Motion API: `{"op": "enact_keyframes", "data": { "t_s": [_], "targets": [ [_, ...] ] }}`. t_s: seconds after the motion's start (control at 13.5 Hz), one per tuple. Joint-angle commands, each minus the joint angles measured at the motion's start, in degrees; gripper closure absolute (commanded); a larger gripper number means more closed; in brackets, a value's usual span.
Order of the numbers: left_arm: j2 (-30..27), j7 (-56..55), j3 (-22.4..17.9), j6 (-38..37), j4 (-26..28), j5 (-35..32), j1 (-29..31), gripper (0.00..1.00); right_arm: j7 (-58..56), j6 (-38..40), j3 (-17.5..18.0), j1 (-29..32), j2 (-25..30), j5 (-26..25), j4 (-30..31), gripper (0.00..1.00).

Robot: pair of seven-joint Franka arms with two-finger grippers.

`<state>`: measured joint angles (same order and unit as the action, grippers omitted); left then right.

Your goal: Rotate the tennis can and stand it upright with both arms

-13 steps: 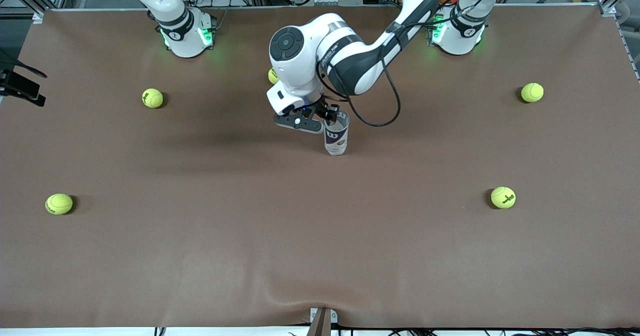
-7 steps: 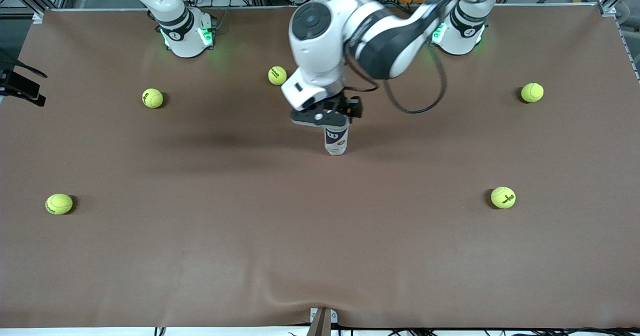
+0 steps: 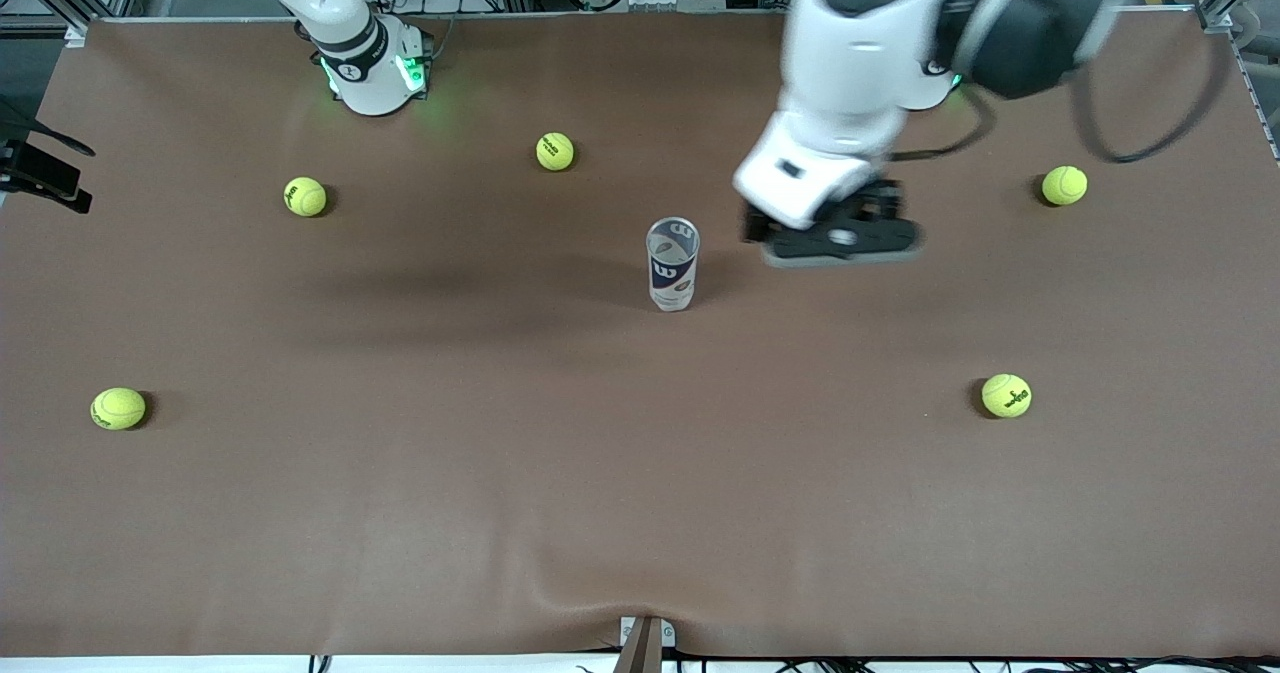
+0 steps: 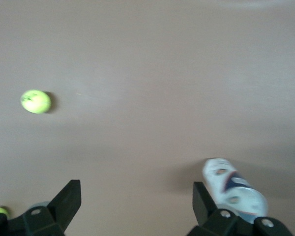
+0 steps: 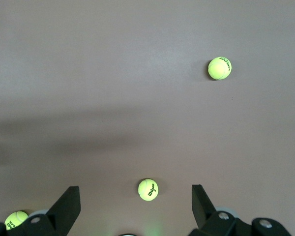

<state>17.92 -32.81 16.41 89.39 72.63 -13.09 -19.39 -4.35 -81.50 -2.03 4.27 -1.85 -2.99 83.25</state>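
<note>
The left gripper's (image 4: 136,199) fingers (image 4: 69,196) stand wide apart with nothing between them, up over bare table (image 3: 640,473) beside the tennis can (image 3: 672,264), toward the left arm's end. The right gripper's (image 5: 135,199) fingers (image 5: 68,202) are spread just as wide and empty, held high near its base, where the right arm waits. The tennis can stands upright at mid-table, touched by neither gripper, with yellow-green tennis balls (image 3: 304,196) scattered well apart around it
</note>
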Motion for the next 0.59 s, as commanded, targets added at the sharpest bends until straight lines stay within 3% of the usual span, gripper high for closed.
{"op": "enact_keyframes", "data": {
  "t_s": [0.0,0.22,0.52],
  "targets": [
    [-3.8,12.0,0.6,-1.9,2.2,-0.1,7.2,0.0,-0.4,0.1,0.0,0.0,0.1,0.4,-0.1,0.0],
    [-6.7,17.0,1.0,-2.0,2.9,7.1,15.7,0.0,-0.4,0.1,0.0,0.0,0.0,0.4,-0.1,0.0],
    [-11.8,18.4,1.2,-1.2,8.6,10.5,21.8,0.0,-0.4,0.2,0.0,0.2,0.0,0.4,-0.1,0.0]
  ]
}}
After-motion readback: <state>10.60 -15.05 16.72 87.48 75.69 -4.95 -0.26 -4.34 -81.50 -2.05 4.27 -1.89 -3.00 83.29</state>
